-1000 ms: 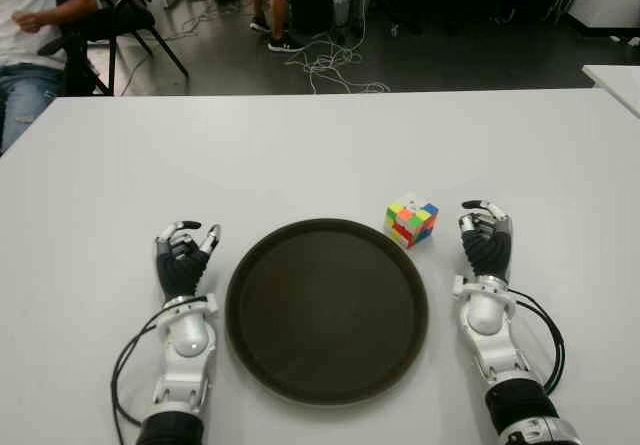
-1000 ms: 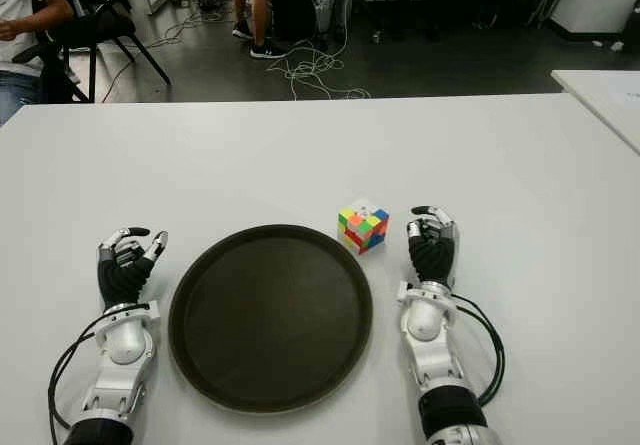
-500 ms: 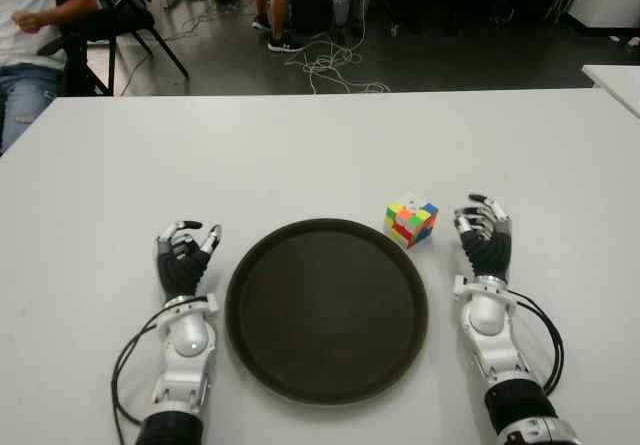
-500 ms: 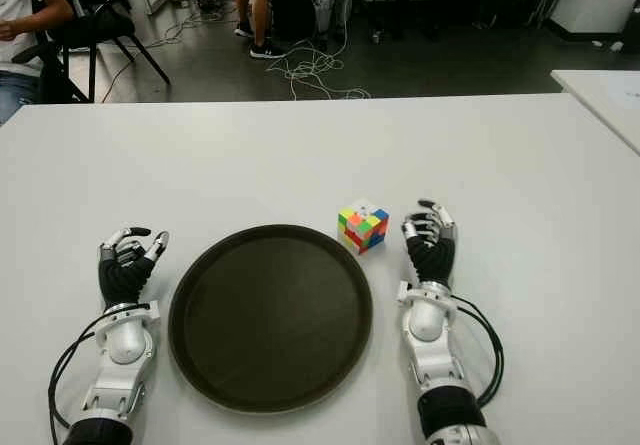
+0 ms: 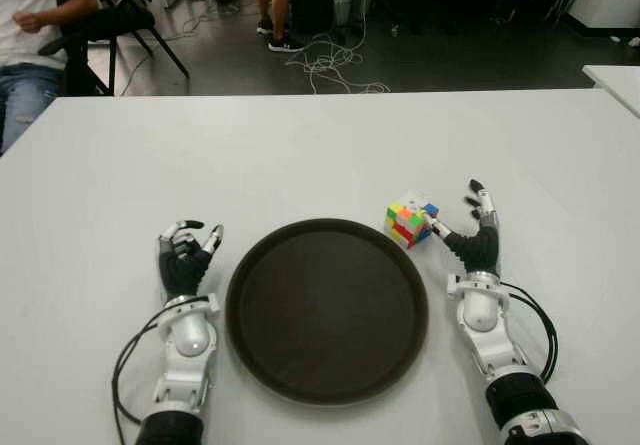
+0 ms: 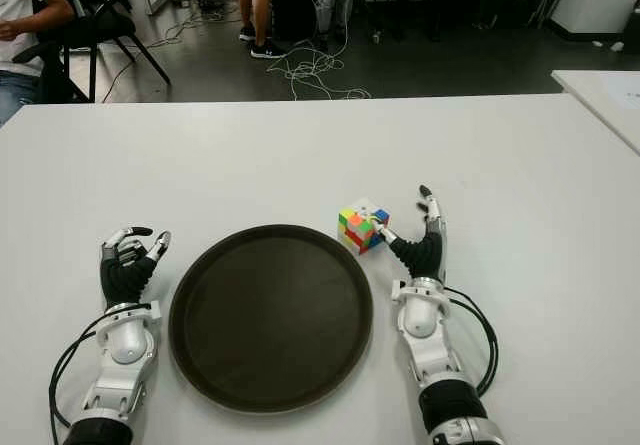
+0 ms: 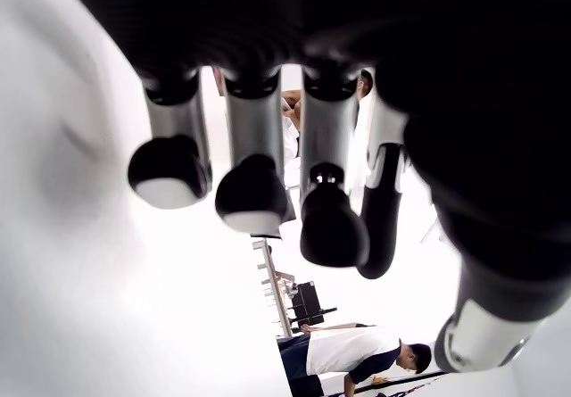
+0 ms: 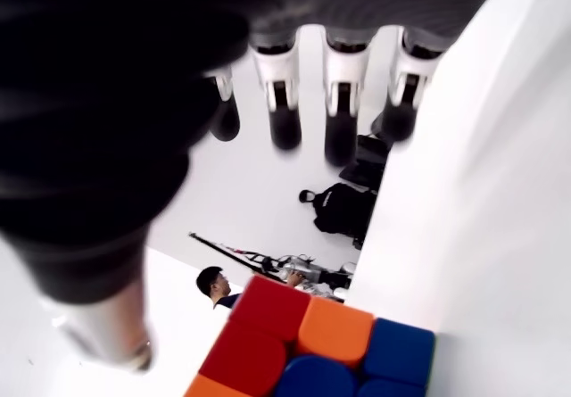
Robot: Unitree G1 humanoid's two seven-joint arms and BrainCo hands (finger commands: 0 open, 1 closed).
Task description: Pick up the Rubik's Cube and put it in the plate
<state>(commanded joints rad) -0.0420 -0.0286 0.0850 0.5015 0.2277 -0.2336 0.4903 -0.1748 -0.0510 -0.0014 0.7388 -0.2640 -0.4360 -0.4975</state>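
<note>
Reaching for the cube (image 5: 411, 219), the right hand (image 5: 472, 240) is spreading wide on the table (image 5: 320, 145), thumb extended toward the cube and fingers (image 5: 482, 197) pointing away from the robot. The thumb tip is showing at the cube's near right face; contact cannot be confirmed. In the right wrist view the cube (image 8: 303, 348) is sitting in front of the palm with the fingertips well beyond it, so nothing is being held. This wide spread is presumably making room for the cube to pass between thumb and fingers before closing.

The cube is standing on the table just beside the plate (image 5: 327, 309), off its far right rim and turned corner-on to the robot. The plate is lying between the two arms, which is keeping the transfer short.

The left hand (image 5: 184, 260) is showing left of the plate, fingers loosely curled and holding nothing.

Judged from this layout, the grasp is not yet made; the next move is calling for the fingers to close across opposite faces.
</note>
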